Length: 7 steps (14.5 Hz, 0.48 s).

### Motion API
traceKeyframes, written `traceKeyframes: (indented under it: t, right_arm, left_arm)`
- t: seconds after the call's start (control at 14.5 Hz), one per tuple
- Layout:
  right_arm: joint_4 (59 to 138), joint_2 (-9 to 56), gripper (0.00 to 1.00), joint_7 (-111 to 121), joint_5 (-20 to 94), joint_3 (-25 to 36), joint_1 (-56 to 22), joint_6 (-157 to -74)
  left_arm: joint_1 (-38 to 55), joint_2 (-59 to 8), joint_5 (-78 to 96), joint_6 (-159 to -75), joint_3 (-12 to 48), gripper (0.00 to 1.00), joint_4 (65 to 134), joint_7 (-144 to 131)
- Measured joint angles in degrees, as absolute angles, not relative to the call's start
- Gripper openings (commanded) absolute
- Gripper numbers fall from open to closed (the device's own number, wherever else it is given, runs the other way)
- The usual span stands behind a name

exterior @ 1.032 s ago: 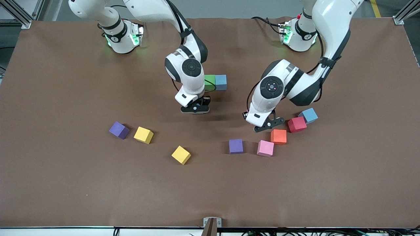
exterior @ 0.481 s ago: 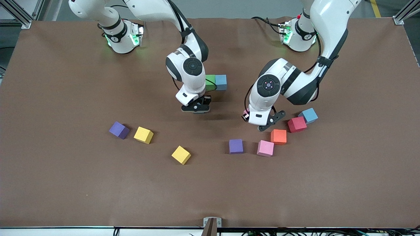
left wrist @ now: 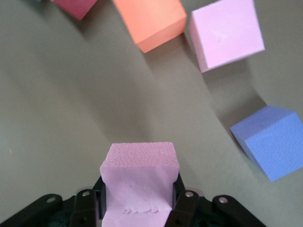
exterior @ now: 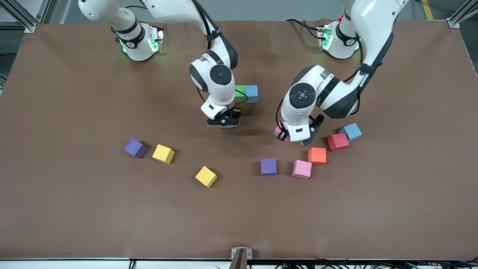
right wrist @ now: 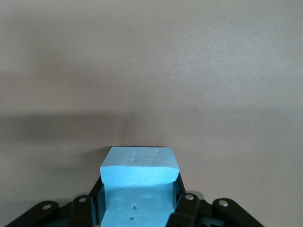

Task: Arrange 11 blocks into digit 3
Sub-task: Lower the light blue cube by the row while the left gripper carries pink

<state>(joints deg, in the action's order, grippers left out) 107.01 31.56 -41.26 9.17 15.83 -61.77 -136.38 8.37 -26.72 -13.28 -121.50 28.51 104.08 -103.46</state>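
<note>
The left gripper (exterior: 295, 139) is up over bare table beside the red block (exterior: 338, 141), clenched on a pink block (left wrist: 138, 184) whose edge peeks out at the wrist in the front view. The right gripper (exterior: 223, 122) hovers over the middle of the table, just nearer the front camera than the green block (exterior: 239, 94), and it grasps a light blue block (right wrist: 138, 187) between its fingers. On the table, the green block sits touching a blue block (exterior: 251, 93), side by side in a short row. Toward the left arm's end, another blue block (exterior: 351, 131) and the red one touch at a corner, with the orange block (exterior: 317, 155) and a loose pink block (exterior: 302, 169) close by, nearer the camera. A purple block (exterior: 268, 166) lies beside that pink one. Toward the right arm's end lie a second purple block (exterior: 135, 148) and a yellow block (exterior: 163, 154), with another yellow block (exterior: 206, 176) nearer the camera.
</note>
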Motion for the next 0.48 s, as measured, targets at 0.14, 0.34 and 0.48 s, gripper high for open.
traceKeyframes:
  t: [0.14,0.34,0.48]
  right_arm:
    - [107.0,31.6,0.03,-41.7,9.2,15.8,-61.9,-136.4]
    - [107.0,31.5,0.03,-42.0,9.1,15.8,-61.9,-136.4]
    - [107.0,31.5,0.03,-42.0,8.2,15.9,-61.9,-136.4]
  left_arm:
    - [8.9,-26.8,-13.3,-121.6,28.5,0.46,104.0,-112.0]
    - [9.7,-27.1,-13.3,-123.6,28.5,0.46,103.9,-123.1]
    - [10.3,-27.3,-13.3,-125.1,28.5,0.46,103.9,-129.2]
